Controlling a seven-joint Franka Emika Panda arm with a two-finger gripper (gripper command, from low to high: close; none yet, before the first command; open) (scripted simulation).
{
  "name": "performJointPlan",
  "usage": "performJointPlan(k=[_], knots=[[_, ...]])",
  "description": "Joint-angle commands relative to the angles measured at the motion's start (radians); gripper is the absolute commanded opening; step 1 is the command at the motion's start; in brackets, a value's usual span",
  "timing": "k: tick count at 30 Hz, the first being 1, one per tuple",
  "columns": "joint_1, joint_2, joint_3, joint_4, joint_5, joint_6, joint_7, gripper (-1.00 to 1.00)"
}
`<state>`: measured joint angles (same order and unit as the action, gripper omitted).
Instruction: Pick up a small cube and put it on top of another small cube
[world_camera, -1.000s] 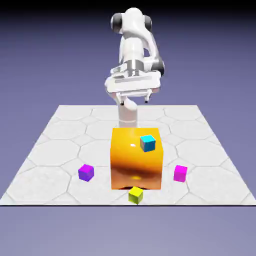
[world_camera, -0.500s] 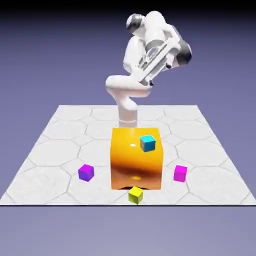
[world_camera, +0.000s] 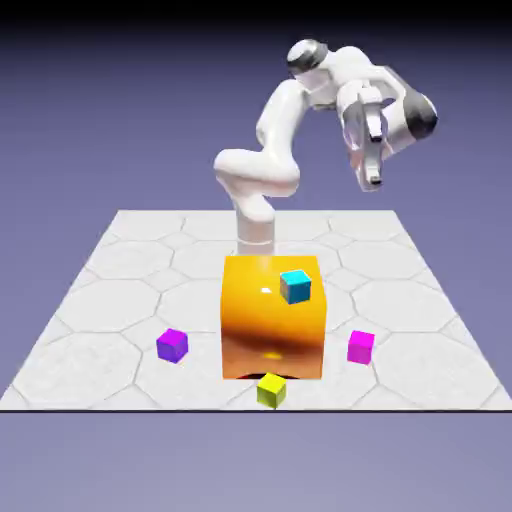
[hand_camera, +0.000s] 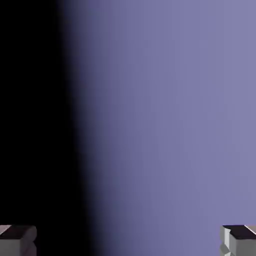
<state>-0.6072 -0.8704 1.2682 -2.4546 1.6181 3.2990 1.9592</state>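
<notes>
As my pincer (world_camera: 373, 157) swings toward the exterior view's right | 2 tips apart, empty | magenta cube (world_camera: 361, 348) lies unmoved | pick still due

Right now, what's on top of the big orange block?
The cyan cube sits on the orange block, toward the exterior view's right. Nothing else shows up there; the patch directly beneath the cube is covered and can't be seen.
</notes>
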Motion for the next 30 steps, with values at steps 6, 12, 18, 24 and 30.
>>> performJointPlan(k=[6,12,18,24,30], knots=[[-0.1,-0.048,0.205,0.057,0.261,0.042,0.196,0.0],[-0.2,-0.097,0.409,0.115,0.522,0.084,0.393,0.0],[-0.3,-0.145,0.614,0.172,0.783,0.127,0.589,0.0],[-0.399,-0.194,0.818,0.229,1.044,0.169,0.786,0.0],[-0.491,-0.261,0.961,0.287,1.215,0.174,0.916,0.0]])
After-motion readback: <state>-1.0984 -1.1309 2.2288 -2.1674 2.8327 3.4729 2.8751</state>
